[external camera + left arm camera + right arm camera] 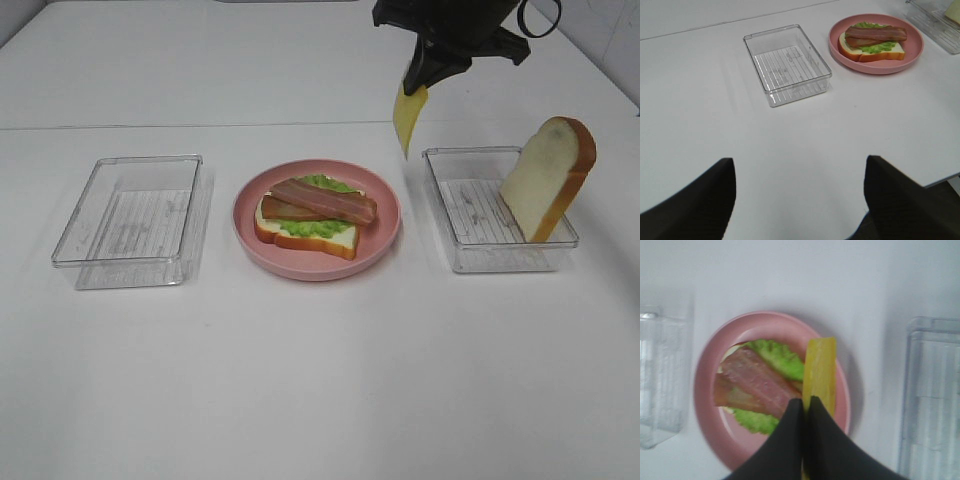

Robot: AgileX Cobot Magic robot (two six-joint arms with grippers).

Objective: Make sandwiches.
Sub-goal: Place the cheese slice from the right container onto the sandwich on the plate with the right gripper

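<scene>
white table (pixel 690 100); left end effector (pixel 800 159) only in left wrist view

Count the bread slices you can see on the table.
2. One bread slice lies on the pink plate under lettuce and bacon; the other slice stands leaning in the right-hand clear tray. None seems hidden.

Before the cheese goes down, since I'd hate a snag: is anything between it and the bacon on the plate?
Nothing visible. The right hand holds the cheese slice in open air above the plate's right edge; the bacon lies uncovered. The bread slice stands aside in its tray.
</scene>
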